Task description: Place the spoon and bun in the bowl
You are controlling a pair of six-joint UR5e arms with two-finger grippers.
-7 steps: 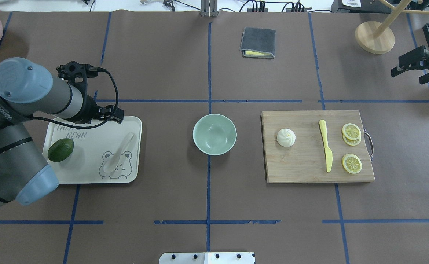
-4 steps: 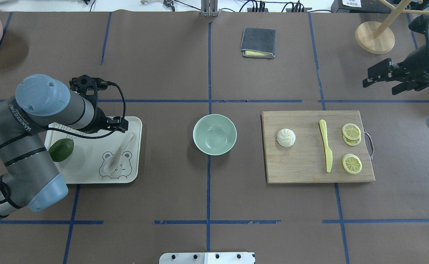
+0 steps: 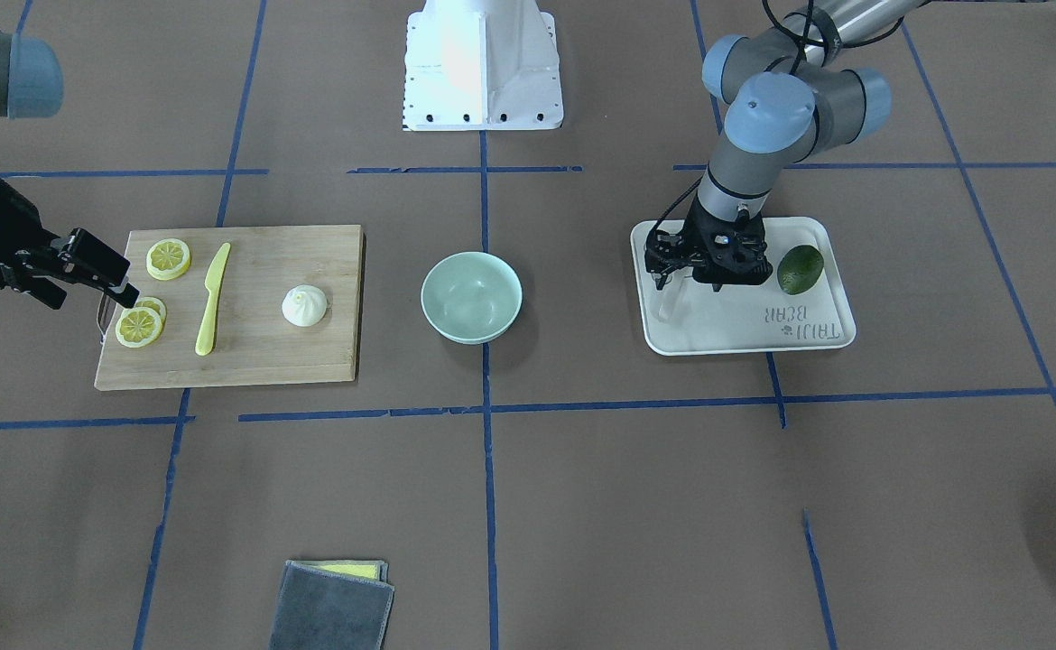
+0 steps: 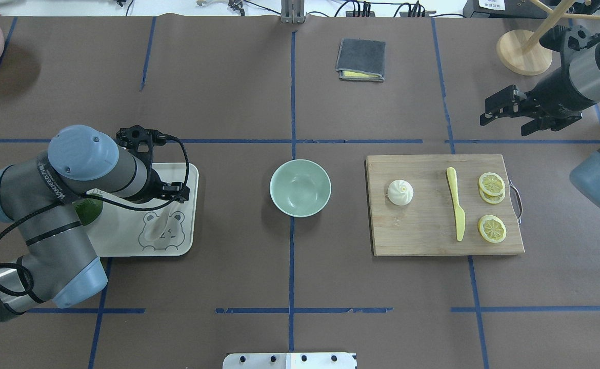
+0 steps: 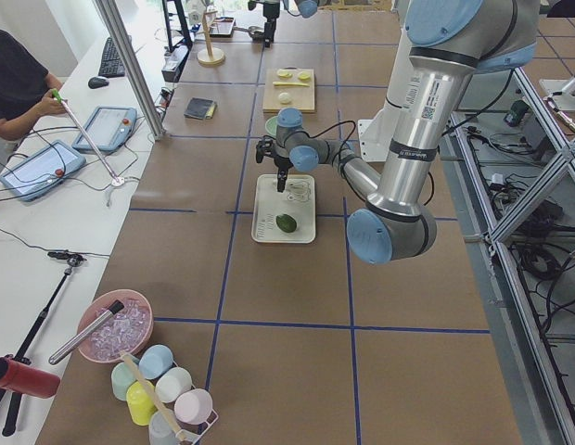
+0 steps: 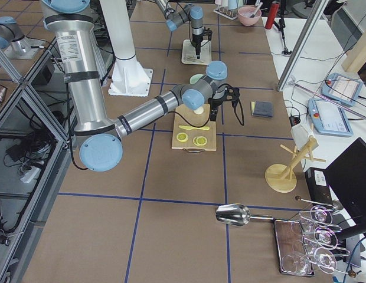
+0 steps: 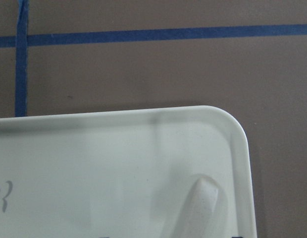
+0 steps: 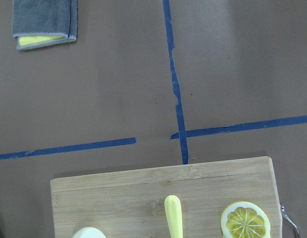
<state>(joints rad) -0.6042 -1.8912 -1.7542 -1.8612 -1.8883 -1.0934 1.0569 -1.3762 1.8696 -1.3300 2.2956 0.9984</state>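
**Left gripper above the spoon handle, right gripper well apart from the bun**

Left gripper (image 4: 177,195) hangs fingers-down over the white rectangular bear-print tray (image 4: 193,215). Its jaws stand apart and empty, as far as the wrist view shows. The white translucent soup spoon (image 4: 155,229) lies flat on that tray. Its oval scoop is at the edge nearest the robot, and its short handle runs away from the robot, leaning slightly towards the bowl. The handle end sits right under the gripper, so I judge a straight descent with the jaws across that long axis is what the pick-up needs. A dark green avocado (image 3: 801,269) sits on the tray's other side.

In the middle stands the round pale mint-green bowl (image 4: 300,163), with nothing in it.

Further right, the small white pleated steamed bun (image 4: 400,192) rests twisted top up on the wooden cutting board (image 4: 423,230). It is at the end nearest the bowl and has no long axis. The right gripper (image 4: 504,123), also open and empty, hovers beyond the board's far right corner. The bun lies leftward and back towards the robot from it
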